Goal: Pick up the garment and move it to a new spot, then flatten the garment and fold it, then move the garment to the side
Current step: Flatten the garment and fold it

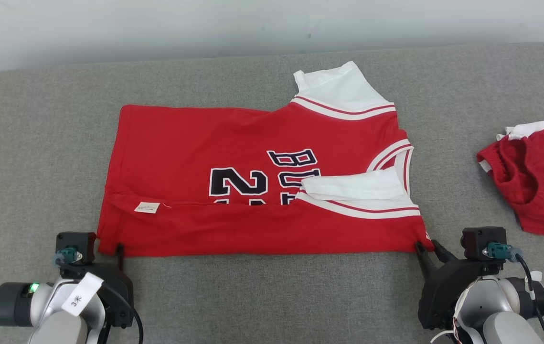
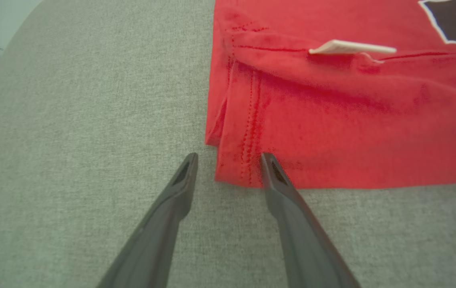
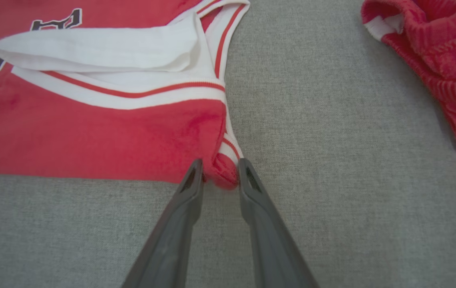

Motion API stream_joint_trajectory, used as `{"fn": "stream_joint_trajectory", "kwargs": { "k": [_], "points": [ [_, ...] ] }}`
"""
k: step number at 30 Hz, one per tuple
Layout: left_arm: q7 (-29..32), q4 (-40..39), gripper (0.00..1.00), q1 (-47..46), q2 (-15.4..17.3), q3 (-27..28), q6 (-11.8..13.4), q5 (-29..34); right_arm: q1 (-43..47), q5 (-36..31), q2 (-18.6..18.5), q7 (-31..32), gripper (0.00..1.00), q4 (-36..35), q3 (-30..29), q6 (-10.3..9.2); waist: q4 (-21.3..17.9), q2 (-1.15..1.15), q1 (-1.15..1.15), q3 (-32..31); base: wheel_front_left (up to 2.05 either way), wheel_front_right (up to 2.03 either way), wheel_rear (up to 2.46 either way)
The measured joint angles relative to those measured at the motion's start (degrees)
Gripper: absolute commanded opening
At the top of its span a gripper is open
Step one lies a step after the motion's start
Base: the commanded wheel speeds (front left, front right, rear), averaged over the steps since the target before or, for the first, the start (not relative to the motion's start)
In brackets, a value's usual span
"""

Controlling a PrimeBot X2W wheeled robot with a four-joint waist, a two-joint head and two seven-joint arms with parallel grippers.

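The garment (image 1: 233,143) is a red sleeveless jersey with white trim and black lettering. It lies flat on the grey padded surface (image 1: 37,143), with its near strip folded over onto the front. My left gripper (image 1: 114,251) is at the near left corner, open. In the left wrist view this left gripper (image 2: 230,160) straddles the hem corner of the garment (image 2: 332,120), one finger on the cloth and one on bare grey. My right gripper (image 1: 427,246) is at the near right corner. In the right wrist view the right gripper (image 3: 219,168) pinches the bunched corner of the garment (image 3: 91,136).
A second red piece of clothing (image 1: 534,177) lies crumpled at the right edge, and the right wrist view has this red clothing (image 3: 432,52) at the upper right. A pale wall (image 1: 157,24) runs behind the surface. Bare grey padding lies left of and in front of the jersey.
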Motion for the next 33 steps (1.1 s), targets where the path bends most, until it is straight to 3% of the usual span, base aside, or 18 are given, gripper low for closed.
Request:
{"fn": "stream_joint_trajectory", "kwargs": {
  "k": [3,4,6,8,21,33],
  "points": [
    [-0.04,0.46,0.16,-0.01,-0.03,-0.18,-0.51,-0.02,0.0,-0.36,0.0,0.08,0.3,0.0,0.18,0.0,-0.06,0.0,0.0,-0.17,0.0,0.0,0.0],
    [-0.07,0.58,0.0,-0.01,-0.01,-0.22,-0.94,-0.03,0.0,-0.36,0.0,0.12,0.21,0.0,0.23,0.0,-0.09,0.0,0.0,-0.23,0.0,0.0,0.0],
    [-0.09,0.78,0.0,-0.01,-0.05,-0.31,-0.99,-0.11,0.0,-0.36,0.01,0.49,0.14,0.02,0.43,0.0,-0.14,0.0,0.0,-0.4,0.0,0.0,0.0],
    [-0.24,0.97,0.0,0.0,-0.05,-0.32,-1.0,-0.11,0.01,-0.36,0.01,0.52,0.0,0.03,0.52,0.0,-0.18,0.0,0.0,-0.58,0.0,0.0,0.0],
    [-1.07,1.3,0.0,0.62,-0.03,0.23,-2.46,-2.67,1.86,0.29,0.01,1.03,0.0,-0.76,0.05,0.03,-0.33,0.0,0.0,-2.14,0.0,0.0,0.0],
    [-1.46,-5.39,0.0,10.9,0.08,1.77,-4.01,-6.92,9.11,4.38,-1.7,2.88,0.0,-7.7,-2.89,1.63,-0.18,0.0,0.0,-3.91,0.0,0.0,0.0]
  ]
}}
